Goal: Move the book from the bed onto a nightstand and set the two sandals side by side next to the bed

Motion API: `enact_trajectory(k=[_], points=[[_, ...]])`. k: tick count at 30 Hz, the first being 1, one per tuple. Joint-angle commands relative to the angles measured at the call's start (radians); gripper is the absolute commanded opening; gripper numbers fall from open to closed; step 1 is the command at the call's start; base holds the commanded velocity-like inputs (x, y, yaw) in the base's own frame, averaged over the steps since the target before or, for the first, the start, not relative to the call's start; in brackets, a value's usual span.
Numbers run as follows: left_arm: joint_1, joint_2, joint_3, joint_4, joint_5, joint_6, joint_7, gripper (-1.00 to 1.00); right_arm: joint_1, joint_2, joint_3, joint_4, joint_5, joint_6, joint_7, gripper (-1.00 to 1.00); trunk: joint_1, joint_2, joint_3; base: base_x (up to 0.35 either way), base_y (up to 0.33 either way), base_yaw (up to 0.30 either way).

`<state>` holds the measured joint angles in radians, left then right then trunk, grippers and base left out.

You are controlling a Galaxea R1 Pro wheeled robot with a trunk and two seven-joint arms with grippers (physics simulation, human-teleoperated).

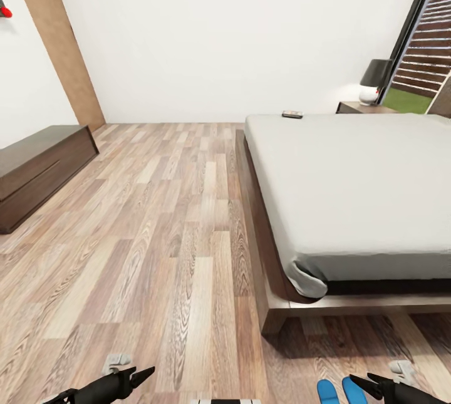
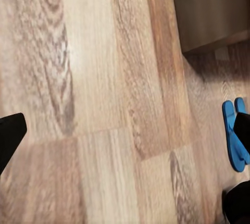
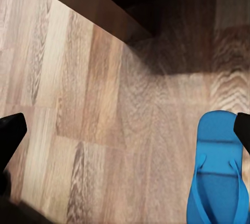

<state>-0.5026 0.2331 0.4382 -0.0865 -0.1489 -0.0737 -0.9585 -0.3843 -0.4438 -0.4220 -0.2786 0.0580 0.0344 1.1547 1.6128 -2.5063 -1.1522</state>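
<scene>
The bed (image 1: 351, 185) is stretching away ahead on the right, the book (image 1: 292, 114) lying at its far corner, long axis across, just short of the nightstand (image 1: 366, 107). The sandals (image 1: 341, 391) are sitting paired, heels toward the bed, beside the right end effector (image 1: 376, 385), fingers spread; the left end effector (image 1: 134, 378) is gaping too.

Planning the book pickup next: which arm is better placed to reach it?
Right, probably. The book lies at the bed's far corner beside the nightstand, on the right pincer's side; the left pincer hangs over open floor.
</scene>
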Motion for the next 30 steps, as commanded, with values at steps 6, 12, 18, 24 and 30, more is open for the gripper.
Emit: enact_trajectory(k=[6,12,18,24,30], points=[[-0.001,0.0,0.007,0.001,-0.011,-0.008,-0.002,1.0,-0.001,0.0,-0.008,0.001,0.006,0.003,0.005,1.0,-0.003,0.001,0.023,0.0,0.0,0.0],[-0.001,0.0,0.007,0.001,-0.011,-0.008,-0.002,1.0,-0.001,0.0,-0.008,0.002,0.006,0.002,0.005,1.0,-0.006,0.003,0.046,0.0,0.0,0.0],[-0.001,0.0,0.007,0.001,-0.011,-0.008,-0.002,1.0,-0.001,0.0,-0.008,0.002,0.006,-0.007,0.005,1.0,-0.008,0.004,0.069,0.0,0.0,0.0],[-0.001,0.0,0.007,0.001,-0.011,-0.008,-0.001,1.0,-0.001,0.0,-0.008,0.003,0.006,-0.009,0.005,1.0,-0.011,0.005,0.092,0.0,0.0,0.0],[-0.001,0.0,0.007,0.001,-0.011,-0.008,0.0,1.0,-0.001,0.0,-0.008,0.003,0.006,-0.01,0.005,1.0,-0.02,0.02,0.114,0.0,0.0,0.0]])
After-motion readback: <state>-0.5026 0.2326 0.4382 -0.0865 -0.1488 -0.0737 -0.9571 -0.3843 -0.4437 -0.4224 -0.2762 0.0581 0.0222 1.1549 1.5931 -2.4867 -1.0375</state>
